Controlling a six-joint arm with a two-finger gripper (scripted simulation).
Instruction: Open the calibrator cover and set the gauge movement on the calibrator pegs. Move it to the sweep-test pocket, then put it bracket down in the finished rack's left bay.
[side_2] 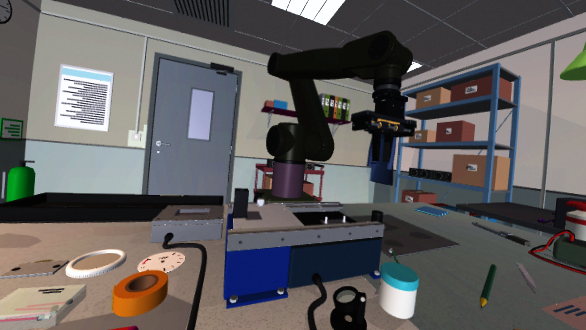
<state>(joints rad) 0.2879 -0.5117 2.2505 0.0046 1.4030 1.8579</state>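
My gripper (384,165) hangs high above the bench, to the right of the calibrator and behind it, pointing down; it is partly closed with nothing in it. The calibrator (304,245) is a blue box at mid-bench whose grey cover (261,217) is slid to the left, leaving a dark well with two small pegs (334,219) open on the right. A grey open-topped box (188,221) sits to the calibrator's left. I cannot make out the gauge movement.
A white jar with a teal lid (398,289) stands in front of the calibrator, beside a black fitting (348,304). An orange tape roll (139,292), a white ring (96,263) and a dial face (161,261) lie at the left. A blue shelf unit (460,130) stands behind right.
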